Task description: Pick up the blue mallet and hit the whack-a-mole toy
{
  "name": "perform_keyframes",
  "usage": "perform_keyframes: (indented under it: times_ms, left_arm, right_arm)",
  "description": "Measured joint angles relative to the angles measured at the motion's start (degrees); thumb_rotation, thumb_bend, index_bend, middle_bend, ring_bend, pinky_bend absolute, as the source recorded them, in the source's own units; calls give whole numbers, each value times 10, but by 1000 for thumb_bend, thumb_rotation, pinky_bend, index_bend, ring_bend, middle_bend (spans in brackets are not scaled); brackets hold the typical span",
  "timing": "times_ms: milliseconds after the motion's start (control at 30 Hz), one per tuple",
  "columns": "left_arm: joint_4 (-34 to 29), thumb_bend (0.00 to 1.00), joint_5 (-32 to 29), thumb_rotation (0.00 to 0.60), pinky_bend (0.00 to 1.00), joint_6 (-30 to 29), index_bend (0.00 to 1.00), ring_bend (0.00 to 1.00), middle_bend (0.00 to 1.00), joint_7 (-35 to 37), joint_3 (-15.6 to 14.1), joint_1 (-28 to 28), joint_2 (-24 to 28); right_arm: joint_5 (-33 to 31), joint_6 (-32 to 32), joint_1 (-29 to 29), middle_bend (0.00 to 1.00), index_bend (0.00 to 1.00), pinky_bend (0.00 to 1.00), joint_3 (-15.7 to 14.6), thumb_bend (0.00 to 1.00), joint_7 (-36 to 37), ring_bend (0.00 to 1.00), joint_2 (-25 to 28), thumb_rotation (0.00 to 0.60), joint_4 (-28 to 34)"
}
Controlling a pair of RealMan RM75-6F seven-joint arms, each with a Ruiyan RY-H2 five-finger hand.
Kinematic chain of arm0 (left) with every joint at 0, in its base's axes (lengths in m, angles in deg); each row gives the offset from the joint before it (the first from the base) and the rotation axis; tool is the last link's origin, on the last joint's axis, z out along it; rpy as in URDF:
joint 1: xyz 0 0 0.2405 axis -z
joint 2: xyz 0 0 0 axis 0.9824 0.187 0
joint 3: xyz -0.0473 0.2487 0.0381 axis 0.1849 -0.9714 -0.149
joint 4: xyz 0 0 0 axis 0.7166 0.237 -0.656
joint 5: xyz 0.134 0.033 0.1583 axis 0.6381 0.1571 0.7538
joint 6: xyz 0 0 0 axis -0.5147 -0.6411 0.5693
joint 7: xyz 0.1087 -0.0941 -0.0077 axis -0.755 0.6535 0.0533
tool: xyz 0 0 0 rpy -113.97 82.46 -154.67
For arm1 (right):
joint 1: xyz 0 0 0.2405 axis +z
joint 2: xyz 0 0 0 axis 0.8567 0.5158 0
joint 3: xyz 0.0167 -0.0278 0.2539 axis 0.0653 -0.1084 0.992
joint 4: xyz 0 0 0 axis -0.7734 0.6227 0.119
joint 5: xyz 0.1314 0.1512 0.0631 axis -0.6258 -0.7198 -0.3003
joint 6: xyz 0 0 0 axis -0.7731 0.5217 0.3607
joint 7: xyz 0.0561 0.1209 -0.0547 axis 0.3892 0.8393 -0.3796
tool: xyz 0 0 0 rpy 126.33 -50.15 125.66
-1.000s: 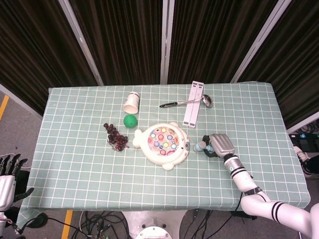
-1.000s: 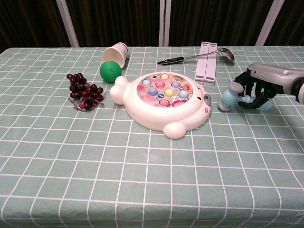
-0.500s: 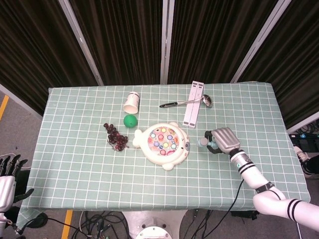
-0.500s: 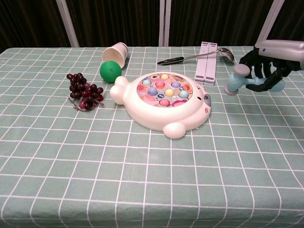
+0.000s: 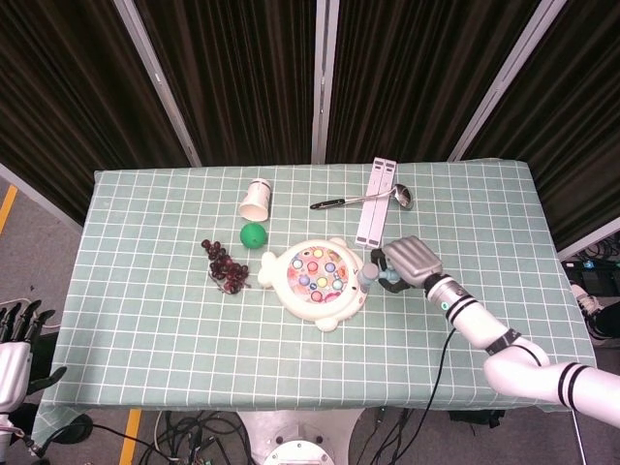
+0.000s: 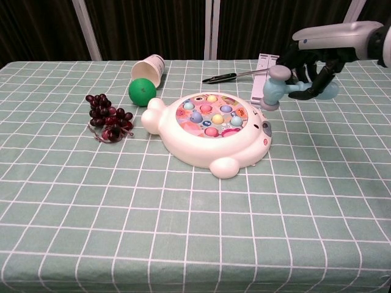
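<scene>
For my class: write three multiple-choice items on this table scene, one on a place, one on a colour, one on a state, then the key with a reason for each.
1. Where is the bunch of grapes?
A. left of the whack-a-mole toy
B. inside the paper cup
C. on the ladle

2. What colour is the ball beside the cup?
A. red
B. green
C. yellow

3. How is the blue mallet?
A. lying on the cloth
B. held in the air by the right hand
C. held by the left hand

Key: 1 A, the bunch of grapes lies left of the whack-a-mole toy. 2 B, the ball is green. 3 B, the right hand grips the blue mallet above the table.
</scene>
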Motion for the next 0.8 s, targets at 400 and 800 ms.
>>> perform_keyframes:
  times_ms: [400, 800]
  left_arm:
    - [8, 0, -5, 600, 0, 4, 185, 0, 85, 9, -1, -2, -4]
    - [15, 0, -3, 600, 0, 1, 184, 0, 85, 15, -1, -3, -7]
  right_arm:
    - [-151, 15, 107, 689, 840, 723, -20, 583, -120, 605, -73, 600, -34]
    - [-199, -29, 130, 689, 841, 723, -37, 583, -139, 605, -56, 600, 9]
